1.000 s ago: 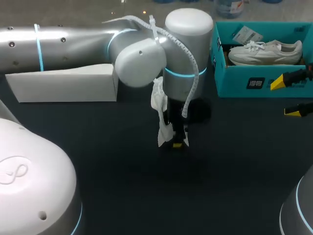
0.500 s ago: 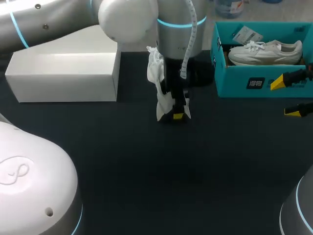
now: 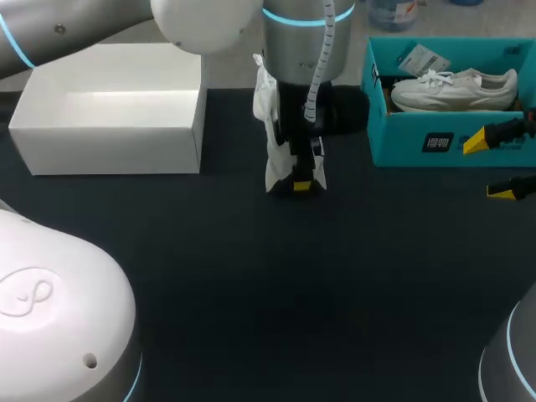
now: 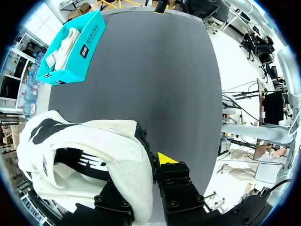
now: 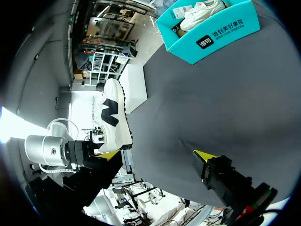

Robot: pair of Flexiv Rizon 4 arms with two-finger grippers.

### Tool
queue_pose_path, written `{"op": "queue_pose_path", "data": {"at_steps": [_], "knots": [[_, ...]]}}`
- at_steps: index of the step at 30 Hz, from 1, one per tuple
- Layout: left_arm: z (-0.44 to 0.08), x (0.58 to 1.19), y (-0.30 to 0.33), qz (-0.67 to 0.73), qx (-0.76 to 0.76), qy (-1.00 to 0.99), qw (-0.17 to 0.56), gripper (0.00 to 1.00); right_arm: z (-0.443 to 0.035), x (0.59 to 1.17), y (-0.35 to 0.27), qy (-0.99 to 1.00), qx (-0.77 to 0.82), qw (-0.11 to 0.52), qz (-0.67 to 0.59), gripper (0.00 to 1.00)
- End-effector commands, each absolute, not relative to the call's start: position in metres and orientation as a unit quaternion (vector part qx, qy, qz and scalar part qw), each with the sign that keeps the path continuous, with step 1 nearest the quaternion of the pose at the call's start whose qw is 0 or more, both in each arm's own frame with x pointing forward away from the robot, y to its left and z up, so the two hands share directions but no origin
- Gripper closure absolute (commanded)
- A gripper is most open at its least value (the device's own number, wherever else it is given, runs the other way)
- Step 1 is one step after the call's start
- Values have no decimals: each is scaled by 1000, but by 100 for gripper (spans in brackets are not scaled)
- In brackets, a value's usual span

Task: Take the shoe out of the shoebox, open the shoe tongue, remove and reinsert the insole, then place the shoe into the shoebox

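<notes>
Dark tabletop fills the head view, with a teal box at its far right edge. That box is open at the top. A second shoe, white, sits upright on its sole in it, and a paper tag lies in the box's left end.

To the left of the teal box, near it but apart, the left gripper points down from its arm. Its jaws pinch a white shoe that hangs along the fingers on the side away from the teal box. In the left wrist view the shoe has black side markings and a fleecy lining. Its soft edge is caught between the two fingers, so that it covers one finger and leaves one yellow tip bare. The shoe's lower end does not touch the table. From that wrist the teal box lies well ahead of the gripper, across bare table.

A white box, open at the top, stands well to the left of the teal box, on the other side of the left gripper, along the same far edge.

The right gripper is high above the table, well short of the teal box's front wall, at its right end. Its jaws are spread wide and hold nothing. One yellow tip overlaps the wall in the head view, and the other sits nearer the camera. In the right wrist view the teal box is ahead, and the hanging shoe is off to the side of it.
</notes>
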State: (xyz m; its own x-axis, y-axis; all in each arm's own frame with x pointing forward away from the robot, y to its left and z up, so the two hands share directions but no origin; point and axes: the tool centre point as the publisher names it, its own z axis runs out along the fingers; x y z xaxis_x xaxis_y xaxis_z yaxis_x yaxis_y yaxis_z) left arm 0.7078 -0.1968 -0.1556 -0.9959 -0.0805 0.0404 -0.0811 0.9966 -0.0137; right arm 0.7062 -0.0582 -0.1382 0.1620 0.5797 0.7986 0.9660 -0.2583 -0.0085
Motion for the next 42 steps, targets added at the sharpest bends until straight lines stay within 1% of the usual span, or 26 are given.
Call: {"op": "queue_pose_path", "data": {"at_steps": [1, 10, 22, 31, 42], "knots": [[-155, 708, -196, 8, 40, -999, 20, 100, -139, 706, -58, -543, -712, 274, -351, 0], [-155, 708, -196, 8, 40, -999, 20, 100, -139, 706, -58, -543, -712, 274, -351, 0], [-145, 732, -137, 1, -7, -1000, 11, 100, -139, 706, -58, -543, -712, 274, -351, 0], [-138, 779, -69, 9, 1, -1000, -4, 100, -139, 706, -58, -543, -712, 274, -351, 0], [-131, 836, 21, 3, 29, -1000, 1, 100, -139, 706, -58, -543, -712, 274, -351, 0]]}}
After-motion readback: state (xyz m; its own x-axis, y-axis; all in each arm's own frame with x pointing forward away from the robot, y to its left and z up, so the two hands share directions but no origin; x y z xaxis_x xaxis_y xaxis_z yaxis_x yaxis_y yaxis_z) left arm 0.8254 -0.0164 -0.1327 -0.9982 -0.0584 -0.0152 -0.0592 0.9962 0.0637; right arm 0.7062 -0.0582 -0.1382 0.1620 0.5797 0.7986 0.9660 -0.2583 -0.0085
